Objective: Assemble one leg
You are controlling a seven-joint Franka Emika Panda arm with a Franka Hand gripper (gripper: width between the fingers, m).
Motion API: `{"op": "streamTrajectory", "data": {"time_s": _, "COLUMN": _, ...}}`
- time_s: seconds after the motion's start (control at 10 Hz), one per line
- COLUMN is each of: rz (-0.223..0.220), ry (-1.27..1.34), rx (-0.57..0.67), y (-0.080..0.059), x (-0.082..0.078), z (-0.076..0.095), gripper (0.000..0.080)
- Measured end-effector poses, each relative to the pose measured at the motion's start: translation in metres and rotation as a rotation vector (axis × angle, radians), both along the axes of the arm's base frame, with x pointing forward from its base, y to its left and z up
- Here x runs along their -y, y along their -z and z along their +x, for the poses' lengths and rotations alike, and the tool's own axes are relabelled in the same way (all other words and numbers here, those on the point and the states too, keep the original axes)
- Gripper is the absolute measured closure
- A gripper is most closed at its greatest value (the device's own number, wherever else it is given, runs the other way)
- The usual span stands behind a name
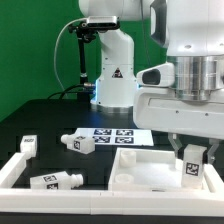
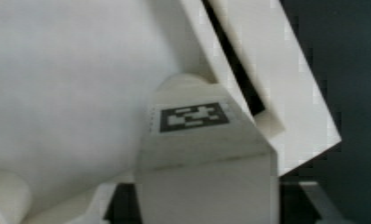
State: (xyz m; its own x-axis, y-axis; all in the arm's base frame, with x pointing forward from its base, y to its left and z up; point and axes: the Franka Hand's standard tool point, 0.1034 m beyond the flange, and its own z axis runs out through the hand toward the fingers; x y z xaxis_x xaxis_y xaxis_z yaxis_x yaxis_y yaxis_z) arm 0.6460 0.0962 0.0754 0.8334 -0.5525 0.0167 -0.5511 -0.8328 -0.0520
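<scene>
I work in a robotics lab, on a test bench. A green backdrop [image 1: 30, 50] hangs behind my black table [image 1: 50, 112]. My white arm base [image 1: 112, 75] is bolted there, with a cable [image 1: 68, 55] beside it. A marker board [image 1: 112, 133] lies flat, and white bars [image 1: 25, 165] fence the work area.

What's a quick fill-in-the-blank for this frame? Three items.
1. The gripper grips one ____ over the panel.
2. Away from it, ____ other legs lie on the table.
3. The marker board lies between the robot base and the ____.
Missing: leg; three; panel.
</scene>
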Motion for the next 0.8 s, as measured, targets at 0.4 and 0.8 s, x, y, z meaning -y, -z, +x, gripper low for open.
{"op": "streamTrajectory", "data": {"time_s": 0.4, "rz": -0.002, "ry": -0.024, "rx": -0.002, "y": -0.001, "x": 0.002, "z": 0.0, "gripper": 0.0505}}
{"op": "streamTrajectory", "data": {"time_s": 0.8, "rz": 0.032, "ry": -0.025, "rx": 0.016, "y": -0.056, "x": 0.001, "z": 0.013, "gripper": 0.0269}}
